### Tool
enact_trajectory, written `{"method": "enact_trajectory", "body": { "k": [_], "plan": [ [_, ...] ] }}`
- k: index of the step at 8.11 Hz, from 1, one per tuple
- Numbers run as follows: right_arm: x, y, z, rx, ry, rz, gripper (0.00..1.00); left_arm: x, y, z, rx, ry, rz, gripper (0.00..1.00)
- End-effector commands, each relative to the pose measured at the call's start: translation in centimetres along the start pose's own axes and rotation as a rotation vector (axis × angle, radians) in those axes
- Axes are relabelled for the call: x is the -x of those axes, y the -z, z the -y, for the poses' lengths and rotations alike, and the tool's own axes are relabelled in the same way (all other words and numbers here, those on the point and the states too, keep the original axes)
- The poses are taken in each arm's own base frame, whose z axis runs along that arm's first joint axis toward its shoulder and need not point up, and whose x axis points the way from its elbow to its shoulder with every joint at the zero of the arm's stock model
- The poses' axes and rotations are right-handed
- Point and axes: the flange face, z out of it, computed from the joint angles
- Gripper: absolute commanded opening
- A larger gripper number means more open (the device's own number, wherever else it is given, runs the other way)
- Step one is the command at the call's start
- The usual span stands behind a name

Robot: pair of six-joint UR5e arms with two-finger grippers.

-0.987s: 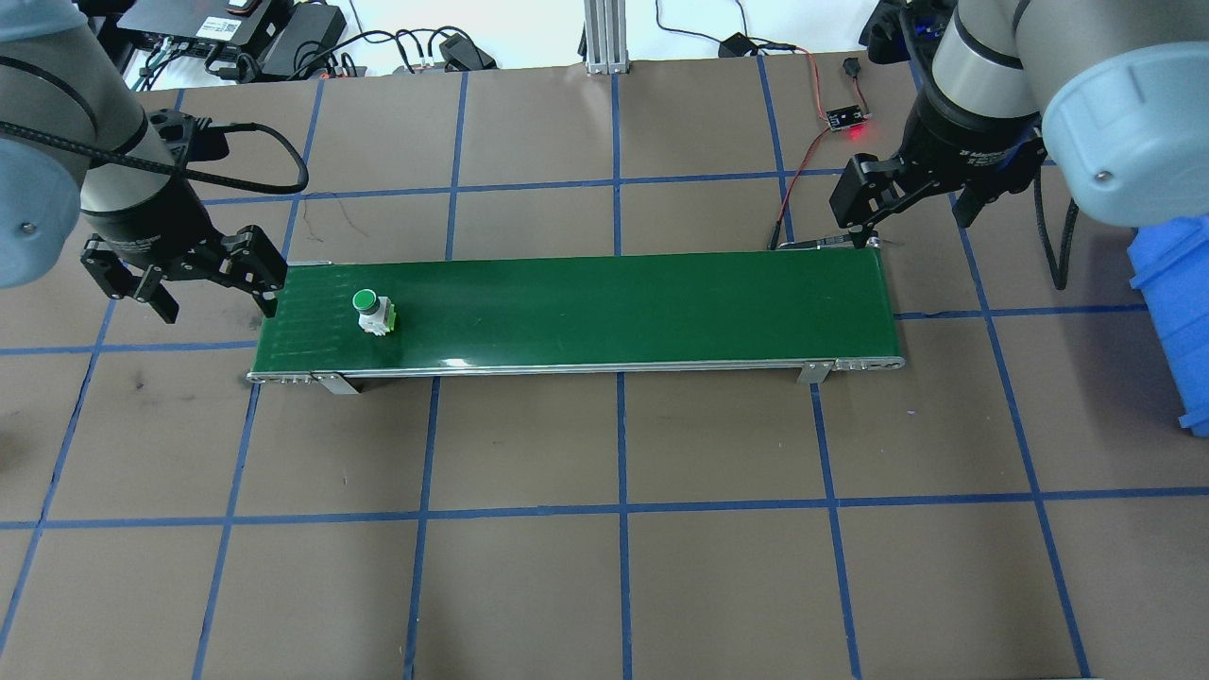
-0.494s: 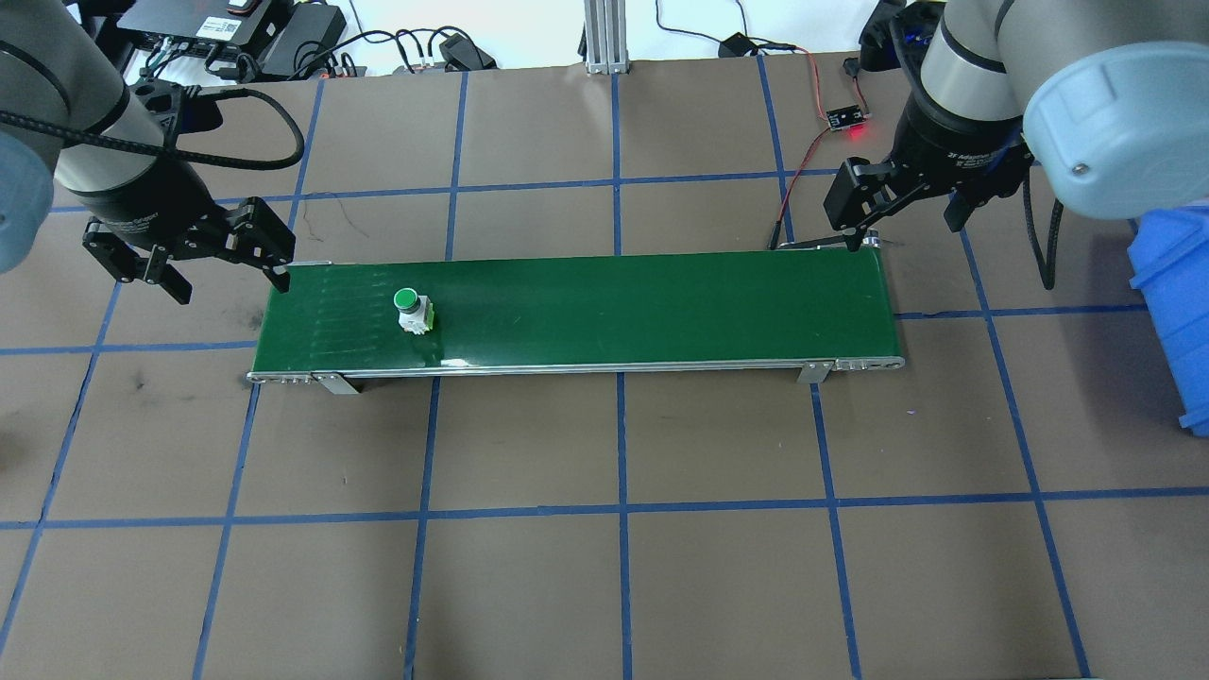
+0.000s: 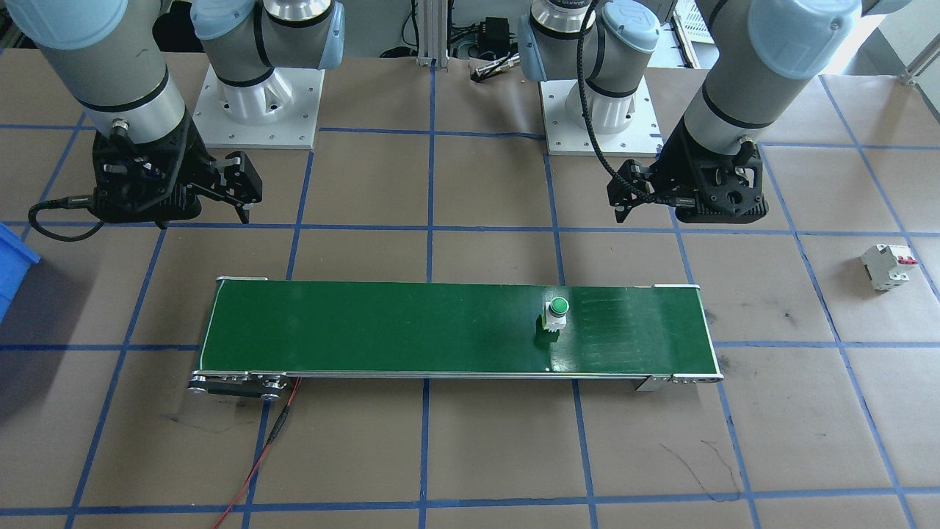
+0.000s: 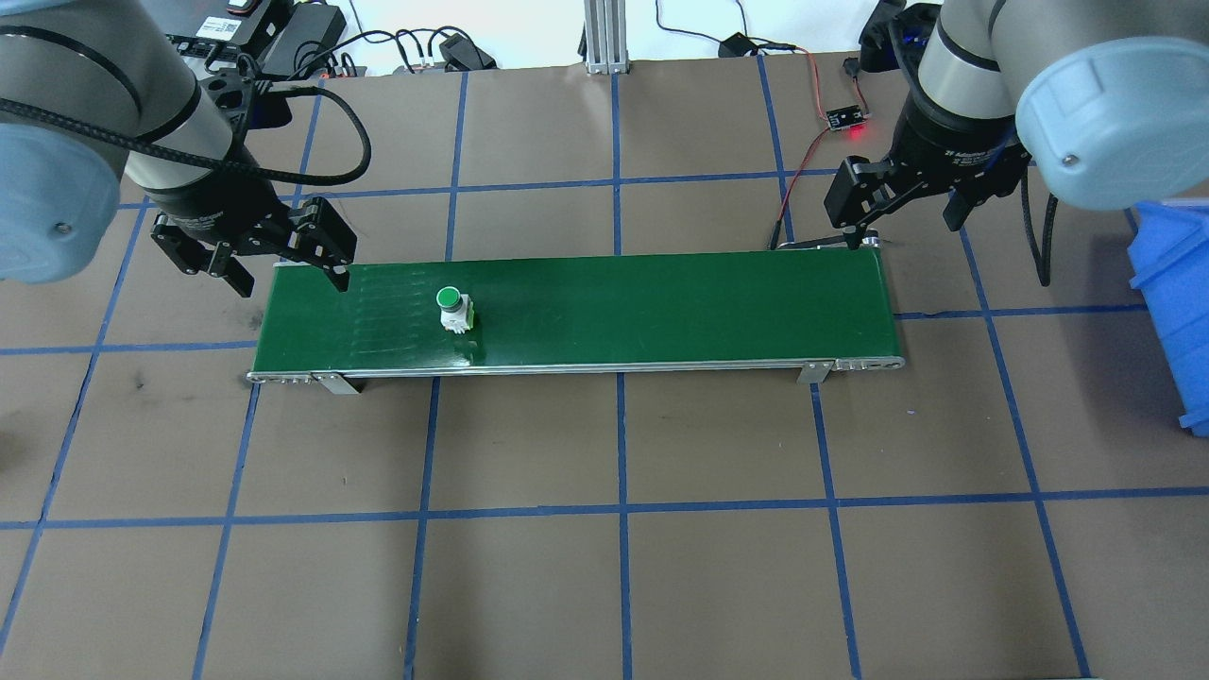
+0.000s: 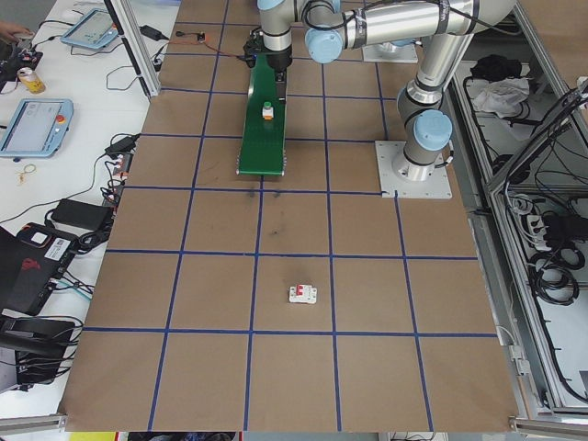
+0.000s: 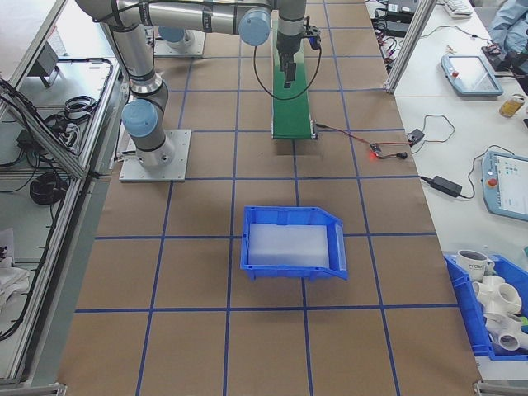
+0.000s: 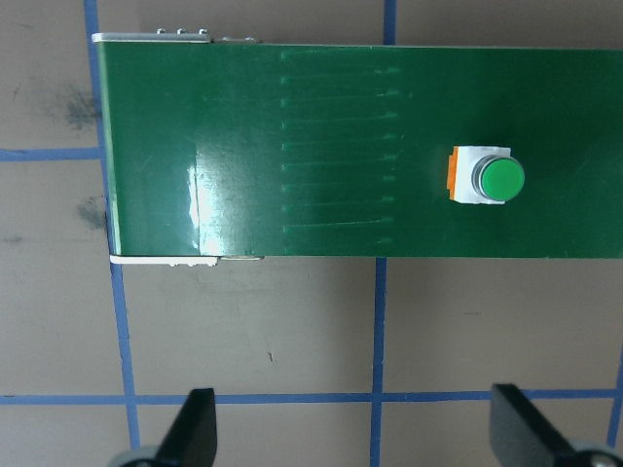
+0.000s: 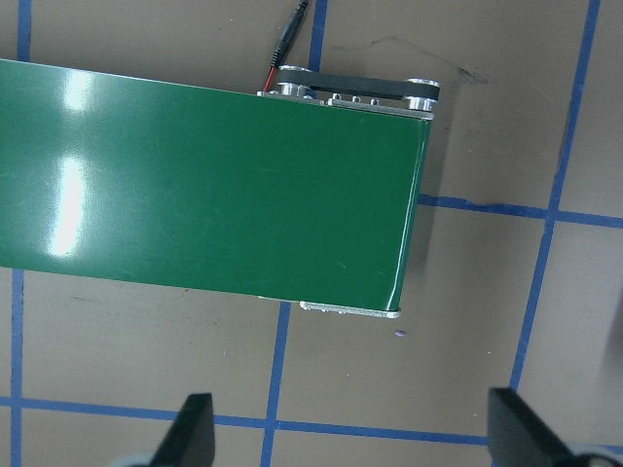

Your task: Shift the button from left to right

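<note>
Both grippers, left gripper (image 4: 274, 257) and right gripper (image 4: 902, 212), hang fingers apart, empty; button (image 4: 453, 309) upright on green belt (image 4: 661, 302), left part; late right-end catch risks run-off.

Likely a robotics lab, taped-grid table (image 4: 623, 567), aluminium framing (image 5: 138, 55), teach pendants (image 6: 505, 183), cables (image 4: 312, 142)

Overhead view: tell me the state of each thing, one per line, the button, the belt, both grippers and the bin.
Green-capped white push button: upright on belt, free.
Long green conveyor belt: flat, carrying only the button.
Left gripper: open, empty, at belt's left end.
Right gripper: open, empty, at belt's right end.
Blue plastic bin: cut off at edge; contents unseen.
</note>
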Motion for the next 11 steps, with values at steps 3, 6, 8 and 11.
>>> {"method": "enact_trajectory", "body": {
  "k": [3, 6, 8, 11],
  "plan": [
    [-0.2, -2.1, 2.3, -0.029, -0.008, 0.005, 1.0, -1.2, 0.1, -0.3, -0.008, -0.026, 0.002, 1.0],
    [-0.6, -6.0, 5.1, -0.027, 0.002, 0.002, 1.0, -1.1, 0.1, -0.3, -0.008, -0.04, 0.0, 1.0],
    [-0.4, -9.9, 6.2, -0.058, -0.004, 0.005, 1.0, -1.0, 0.0, -0.3, -0.006, -0.037, 0.008, 1.0],
    [0.9, -11.3, 6.3, -0.065, -0.009, 0.128, 1.0, -1.0, 0.2, -0.1, -0.013, -0.027, 0.01, 1.0]
  ]
}}
